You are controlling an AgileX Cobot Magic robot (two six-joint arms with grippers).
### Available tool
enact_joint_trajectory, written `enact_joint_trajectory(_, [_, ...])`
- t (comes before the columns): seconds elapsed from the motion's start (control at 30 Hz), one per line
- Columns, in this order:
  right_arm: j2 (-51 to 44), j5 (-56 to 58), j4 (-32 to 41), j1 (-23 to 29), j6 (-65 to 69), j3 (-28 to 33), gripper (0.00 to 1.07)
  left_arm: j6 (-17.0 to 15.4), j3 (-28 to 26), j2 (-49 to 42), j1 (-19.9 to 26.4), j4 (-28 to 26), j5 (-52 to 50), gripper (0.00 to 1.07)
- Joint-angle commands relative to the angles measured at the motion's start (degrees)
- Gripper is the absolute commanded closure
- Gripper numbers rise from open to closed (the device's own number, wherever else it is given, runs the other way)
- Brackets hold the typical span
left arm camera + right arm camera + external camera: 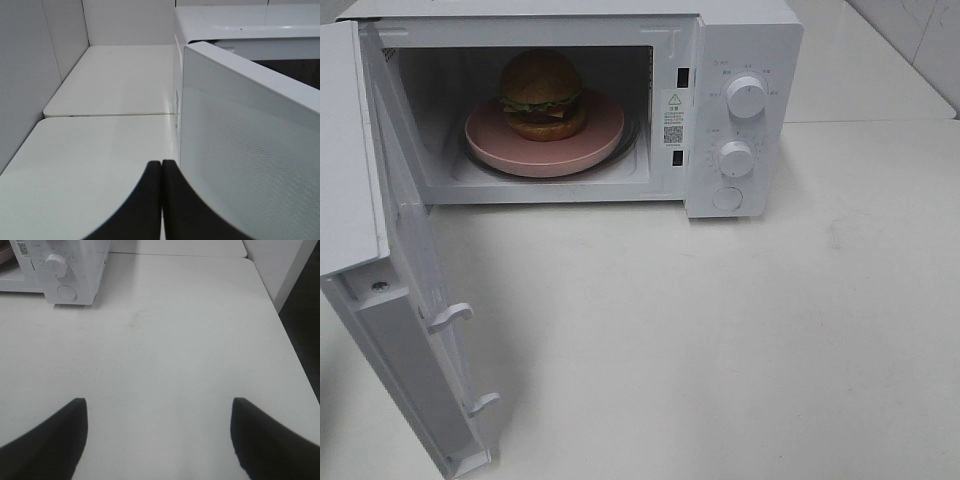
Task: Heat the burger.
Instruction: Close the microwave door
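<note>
While the left gripper (161, 167) has its dark jaws pressed flat together on nothing, just beside the outer face of the microwave door (250, 150) (contact can't be told), the right gripper (158, 405) hangs with jaws spread wide and empty over the bare table (175, 340). Loading looks done: the burger (542, 92) sits on the pink plate (595, 140) inside the open microwave (740, 40), toward the back of the cavity. By my read what's left is swinging the door shut, then setting the upper knob (747, 97) and lower knob (735, 157). With that claw closed beside the door, a push seems the likely step in hand. The door is hard white plastic, flat, with a fine dotted mesh window; two hooked latch tabs (453, 317) jut from its inner edge. The microwave body is boxy, smooth and white, with round raised knobs and a round flat button (727, 198) below them. The plate is round, matte and shallow-rimmed. The bun is a glossy brown dome over frilly green lettuce, yellow cheese and a dark patty. The table is off-white, smooth and matte.
</note>
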Motion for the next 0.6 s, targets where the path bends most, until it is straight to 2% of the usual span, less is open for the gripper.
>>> enact_joint_trajectory(0.03, [-1.49,-0.23,0.00,-0.40,-0.40,0.06,0.32,-0.46,3.09,3.84,0.11,-0.40,-11.00,1.07])
enact_joint_trajectory(0.3, [-1.49,-0.23,0.00,-0.40,-0.46,0.06,0.32,-2.35,3.15,13.98,0.11,1.78,-17.82,1.07])
enact_joint_trajectory(0.37, [-1.49,-0.23,0.00,-0.40,-0.46,0.06,0.32,-4.93,3.15,18.85,-0.06,4.35,-21.37,1.07])
enact_joint_trajectory(0.4, [-1.49,-0.23,0.00,-0.40,-0.46,0.06,0.32,-4.93,3.15,18.85,-0.06,4.35,-21.37,1.07])
enact_joint_trajectory(0.47, [-1.49,-0.23,0.00,-0.40,-0.46,0.06,0.32,-9.00,3.09,24.69,-0.23,10.31,-27.50,1.07])
enact_joint_trajectory(0.53, [-1.49,-0.23,0.00,-0.40,-0.46,0.06,0.32,-10.26,3.09,26.24,-0.40,11.75,-28.82,1.07])
enact_joint_trajectory(0.57, [-1.49,-0.23,0.00,-0.40,-0.46,0.06,0.32,-12.89,3.09,28.76,-0.40,14.78,-31.63,1.07])
enact_joint_trajectory(0.6, [-1.49,-0.23,0.00,-0.40,-0.46,0.06,0.32,-12.89,3.09,28.76,-0.40,14.78,-31.63,1.07])
